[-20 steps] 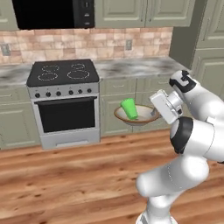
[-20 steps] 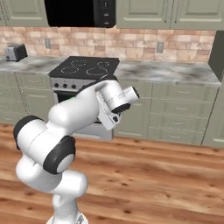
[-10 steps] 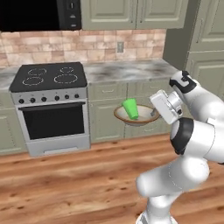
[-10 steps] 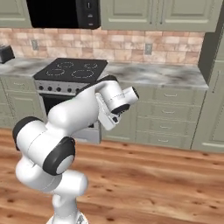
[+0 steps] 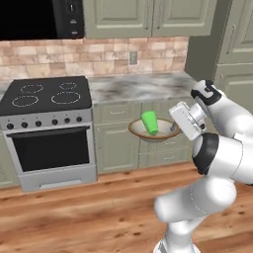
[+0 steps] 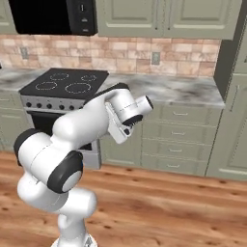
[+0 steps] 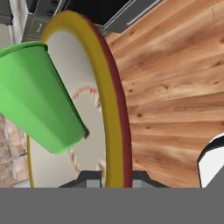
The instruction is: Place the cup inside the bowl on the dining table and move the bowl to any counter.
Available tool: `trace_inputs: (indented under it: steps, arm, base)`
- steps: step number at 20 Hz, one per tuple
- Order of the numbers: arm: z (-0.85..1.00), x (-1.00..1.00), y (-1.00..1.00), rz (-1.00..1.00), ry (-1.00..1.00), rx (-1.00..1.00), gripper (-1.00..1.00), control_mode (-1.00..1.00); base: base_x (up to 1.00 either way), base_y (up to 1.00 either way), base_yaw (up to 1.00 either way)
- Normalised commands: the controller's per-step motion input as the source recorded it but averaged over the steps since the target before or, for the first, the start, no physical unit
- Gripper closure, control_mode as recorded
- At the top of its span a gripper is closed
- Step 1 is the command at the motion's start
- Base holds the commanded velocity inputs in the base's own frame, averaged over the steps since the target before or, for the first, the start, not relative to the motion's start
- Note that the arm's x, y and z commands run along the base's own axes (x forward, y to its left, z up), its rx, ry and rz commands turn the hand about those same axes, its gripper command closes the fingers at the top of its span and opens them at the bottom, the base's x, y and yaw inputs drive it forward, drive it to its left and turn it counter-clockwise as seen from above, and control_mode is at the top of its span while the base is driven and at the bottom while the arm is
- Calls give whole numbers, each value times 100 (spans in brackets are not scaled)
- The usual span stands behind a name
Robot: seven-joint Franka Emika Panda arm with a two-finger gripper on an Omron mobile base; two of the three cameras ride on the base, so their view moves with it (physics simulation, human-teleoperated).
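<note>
The bowl (image 5: pixel 161 132) hangs level in the air in front of the counter's (image 5: pixel 138 87) cabinets, a little below the marble top. My gripper (image 5: pixel 176 129) is shut on its right rim. The green cup (image 5: pixel 149 122) stands inside the bowl, leaning slightly. In the hand view the brown and yellow rim of the bowl (image 7: pixel 112 100) runs between my fingertips, where my gripper (image 7: pixel 114 177) clamps it, and the cup (image 7: pixel 37 96) rests against the beige inside. The dining table is out of view.
A black-topped stove (image 5: pixel 47 99) with an oven door stands left of the counter, and a microwave (image 5: pixel 39 20) hangs above it. A tall cabinet (image 5: pixel 234 54) rises at the right end. Wooden floor (image 5: pixel 99 207) lies below.
The whole scene has slid left in both base views, so the base has moved right along the counter. The arm holds the bowl with the cup in the same pose.
</note>
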Motion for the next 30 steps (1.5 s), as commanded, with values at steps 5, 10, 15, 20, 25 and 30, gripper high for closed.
trace_inputs:
  steps: [5,10,15,20,25,30]
  arm:
    - [0,0,0,0,0,0,100,100]
    - [0,0,0,0,0,0,100,100]
    - [0,0,0,0,0,0,100,100]
    - [0,0,0,0,0,0,100,100]
    - [0,0,0,0,0,0,100,100]
    - [0,0,0,0,0,0,100,100]
  base:
    - [56,-36,0]
    - [51,-30,0]
    - [53,-21,0]
    - [69,-16,0]
    - [67,-21,0]
    - [67,-22,0]
